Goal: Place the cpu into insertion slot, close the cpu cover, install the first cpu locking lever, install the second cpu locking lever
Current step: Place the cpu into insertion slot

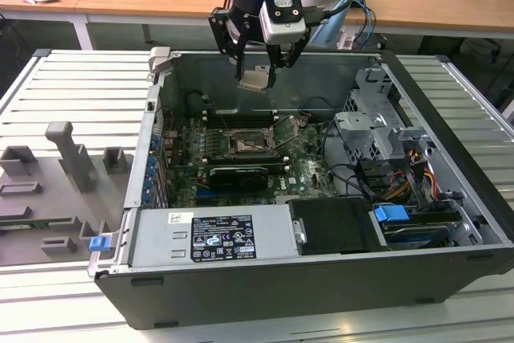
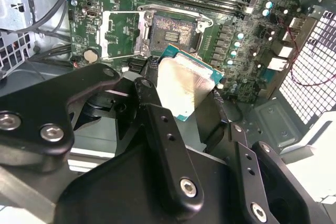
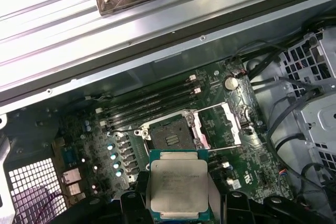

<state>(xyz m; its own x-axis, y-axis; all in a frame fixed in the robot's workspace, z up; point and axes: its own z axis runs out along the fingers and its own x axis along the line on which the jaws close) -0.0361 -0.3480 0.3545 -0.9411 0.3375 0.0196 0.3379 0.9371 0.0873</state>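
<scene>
My gripper is shut on the cpu, a flat square chip with a pale metal face, and holds it in the air above the open computer case. Both wrist views show the cpu clamped by its edges between the black fingers. The insertion slot lies below on the green board, its dark centre bare. Beside the slot the cpu cover, a thin silver frame, stands flipped open.
Long memory slots run along one side of the socket and a long black card lies on the other side. A drive cage with cables fills the exterior view's right of the case. The power supply sits in front. Grey fixtures stand on the table.
</scene>
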